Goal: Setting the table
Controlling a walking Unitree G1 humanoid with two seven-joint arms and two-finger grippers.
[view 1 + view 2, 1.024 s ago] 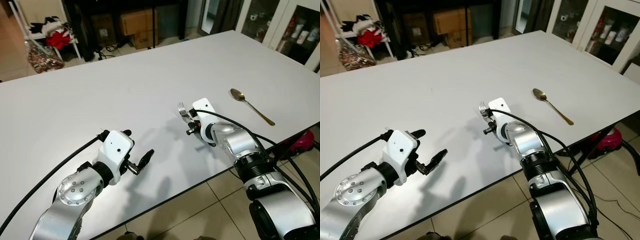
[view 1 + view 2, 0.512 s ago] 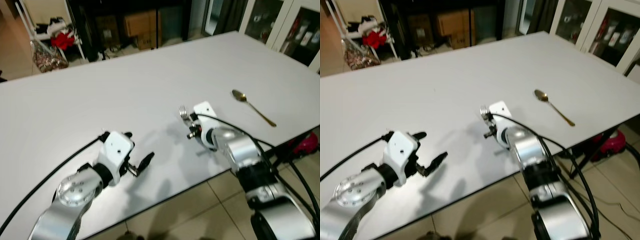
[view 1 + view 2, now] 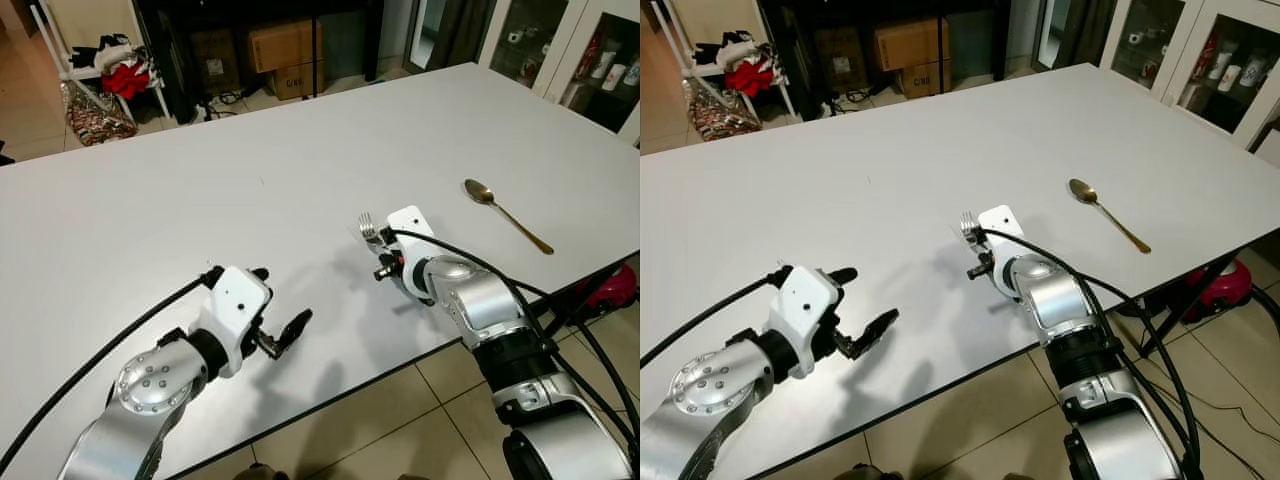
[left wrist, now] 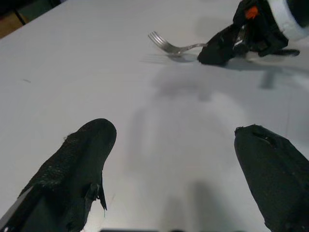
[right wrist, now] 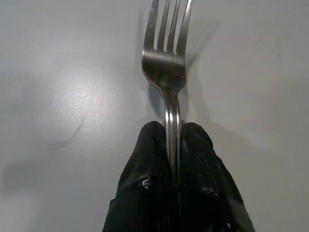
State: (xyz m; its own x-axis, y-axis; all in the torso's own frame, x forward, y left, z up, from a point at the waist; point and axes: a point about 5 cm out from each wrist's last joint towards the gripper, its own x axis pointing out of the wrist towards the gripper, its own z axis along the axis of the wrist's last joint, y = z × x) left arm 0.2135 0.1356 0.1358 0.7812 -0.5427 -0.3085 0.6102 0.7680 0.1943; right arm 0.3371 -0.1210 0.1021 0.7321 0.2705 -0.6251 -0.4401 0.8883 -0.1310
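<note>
Left pincer (image 3: 277,305) is held low over the white table (image 3: 200,200) just inside the near edge, toward the left end; its black fingers (image 4: 77,169) are spread wide with nothing between them.

Right pincer (image 5: 173,140) is seen further along the near edge, right of centre, closed tight on the neck of a silver fork (image 5: 166,63). The fork is gripped just below its head, tines pointed toward the far edge, with its head close over the table surface; contact with the surface cannot be told.

A gold spoon (image 3: 503,213) is laid flat beyond that, near the right edge, well apart from the fork, its bowl pointed to the far side.

Past the far edge, cardboard boxes (image 3: 282,45) under dark furniture and a white rack (image 3: 95,70) with red cloth are noted; glass-fronted cabinets (image 3: 600,60) are seen at the far right.
</note>
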